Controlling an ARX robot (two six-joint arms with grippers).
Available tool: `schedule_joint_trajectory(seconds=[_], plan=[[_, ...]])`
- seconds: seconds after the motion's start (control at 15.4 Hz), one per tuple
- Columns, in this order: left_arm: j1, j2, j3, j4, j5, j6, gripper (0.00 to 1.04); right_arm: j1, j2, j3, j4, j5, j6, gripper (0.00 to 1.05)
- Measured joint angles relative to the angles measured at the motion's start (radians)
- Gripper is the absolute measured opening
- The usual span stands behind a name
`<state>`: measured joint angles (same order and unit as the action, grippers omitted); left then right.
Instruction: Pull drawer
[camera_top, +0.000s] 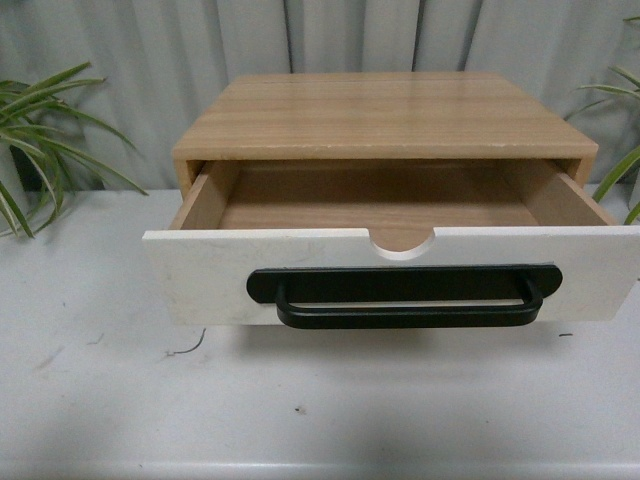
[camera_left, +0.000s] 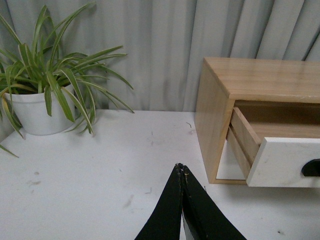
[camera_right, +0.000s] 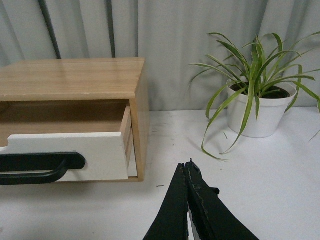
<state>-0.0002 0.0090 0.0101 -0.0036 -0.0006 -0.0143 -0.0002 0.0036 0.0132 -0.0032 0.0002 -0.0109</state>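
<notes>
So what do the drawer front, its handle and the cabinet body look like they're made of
The drawer front looks like matt white painted or laminated board, with wood-grain sides. Its bar handle is smooth matt black, metal or plastic; I can't tell which. The cabinet shows light oak-like grain with a slight sheen, possibly veneer or laminate.

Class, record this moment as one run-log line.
white-fronted wooden drawer with black bar handle: pulled open, empty | left hand: shut, clear | right hand: shut, clear
</notes>
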Motion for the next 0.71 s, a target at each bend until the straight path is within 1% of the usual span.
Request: schedule_joint_trajectory(seconds=[0.06, 0.13, 0.19, 0.32, 0.39, 0.45, 0.58, 0.71], plan=[[0.0, 0.0, 0.0, 0.0, 0.0, 0.0, 0.02, 0.0, 0.0, 0.0, 0.0, 0.0, 0.0, 0.02], [0.0, 0.0, 0.0, 0.0, 0.0, 0.0, 0.08, 0.0, 0.0, 0.0, 0.0, 0.0, 0.0, 0.08], [0.0, 0.0, 0.0, 0.0, 0.0, 0.0, 0.2, 0.0, 0.0, 0.0, 0.0, 0.0, 0.0, 0.21], [0.0, 0.0, 0.0, 0.0, 0.0, 0.0, 0.26, 0.0, 0.0, 0.0, 0.0, 0.0, 0.0, 0.26], [0.0, 0.0, 0.0, 0.0, 0.0, 0.0, 0.35, 0.0, 0.0, 0.0, 0.0, 0.0, 0.0, 0.34], [0.0, 0.0, 0.0, 0.0, 0.0, 0.0, 0.45, 0.0, 0.0, 0.0, 0.0, 0.0, 0.0, 0.46], [0.0, 0.0, 0.0, 0.0, 0.0, 0.0, 0.71, 0.0, 0.0, 0.0, 0.0, 0.0, 0.0, 0.72], [0.0, 0.0, 0.0, 0.0, 0.0, 0.0, 0.94, 0.0, 0.0, 0.0, 0.0, 0.0, 0.0, 0.96]])
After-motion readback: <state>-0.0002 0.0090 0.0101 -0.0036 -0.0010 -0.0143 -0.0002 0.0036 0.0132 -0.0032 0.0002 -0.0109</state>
